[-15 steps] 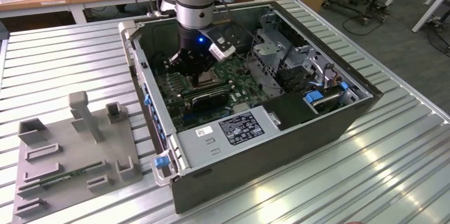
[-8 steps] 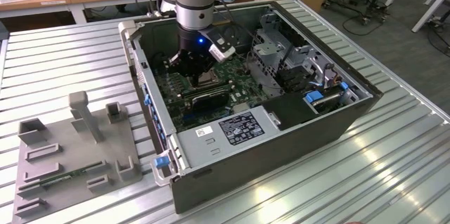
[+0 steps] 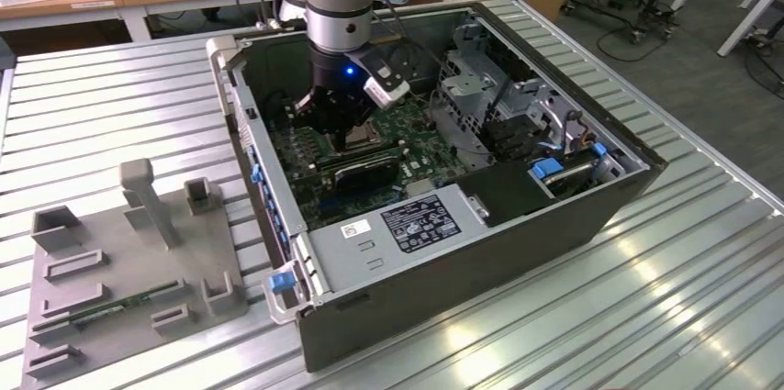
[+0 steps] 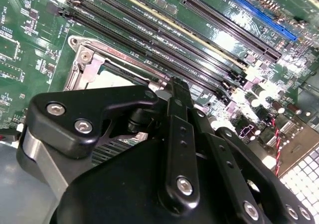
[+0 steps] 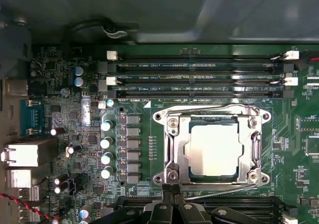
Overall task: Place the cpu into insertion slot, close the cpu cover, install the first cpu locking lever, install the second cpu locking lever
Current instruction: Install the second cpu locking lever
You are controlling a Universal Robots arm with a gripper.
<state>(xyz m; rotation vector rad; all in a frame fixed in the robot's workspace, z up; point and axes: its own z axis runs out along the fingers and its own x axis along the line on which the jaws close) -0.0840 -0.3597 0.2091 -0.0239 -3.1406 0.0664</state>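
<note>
The cpu [image 5: 216, 150], a pale square chip, lies seated in the insertion slot [image 5: 174, 181] on the green circuit board [image 5: 294, 149] inside the open computer case [image 3: 490, 252]. The cpu cover [image 5: 251, 144], a silvery metal frame with a central window, lies flat over it, the chip showing through the window. A thin wire locking lever [image 5: 219, 193] runs along the socket's edge nearest the gripper, and another bends along the opposite edge, beside the long dark memory slots [image 5: 199, 77].

The gripper [image 5: 172, 196] sits just at the socket's edge, its black fingers [image 5: 175, 194] pressed together with no gap between them, their tips at the lever's end; whether they touch the wire cannot be told. In the second wrist view the fingers [image 4: 178, 99] reach down beside the socket's corner.

In the exterior view the arm [image 3: 337, 5] stands upright over the case, which rests on a ribbed metal table [image 3: 110, 105]. A grey fixture tray [image 3: 123, 289] lies near the table's edge, on the exterior view's left of the case.
</note>
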